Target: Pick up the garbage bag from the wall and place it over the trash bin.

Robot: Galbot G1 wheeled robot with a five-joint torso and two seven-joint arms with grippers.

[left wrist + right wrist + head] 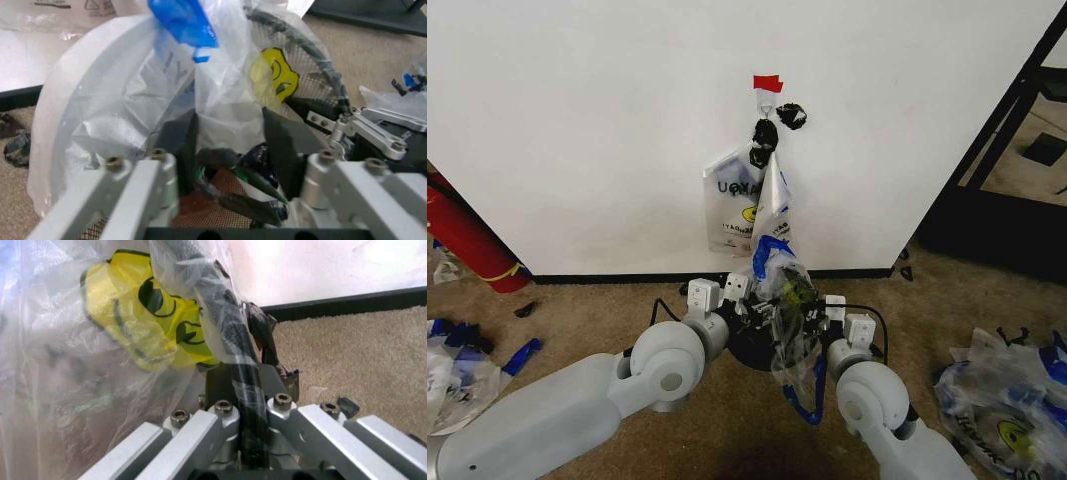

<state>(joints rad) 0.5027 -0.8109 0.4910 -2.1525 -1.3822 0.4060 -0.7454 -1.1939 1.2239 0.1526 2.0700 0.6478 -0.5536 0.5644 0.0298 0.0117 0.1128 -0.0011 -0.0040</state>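
The step in hand looks like the placing: the garbage bag, thin clear plastic with blue handles and a yellow round logo, hangs bunched over the trash bin just below the wall. The left claw is closing on a fold of it, and the right claw is clamped on the film. Next, I judge, the mouth must be spread around the rim.

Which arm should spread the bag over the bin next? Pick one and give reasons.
Left, probably. The right gripper is clamped on the film by the trash bin rim, anchoring that side. The left gripper faces the garbage bag bunched above the bin's opening, ready to draw it across.
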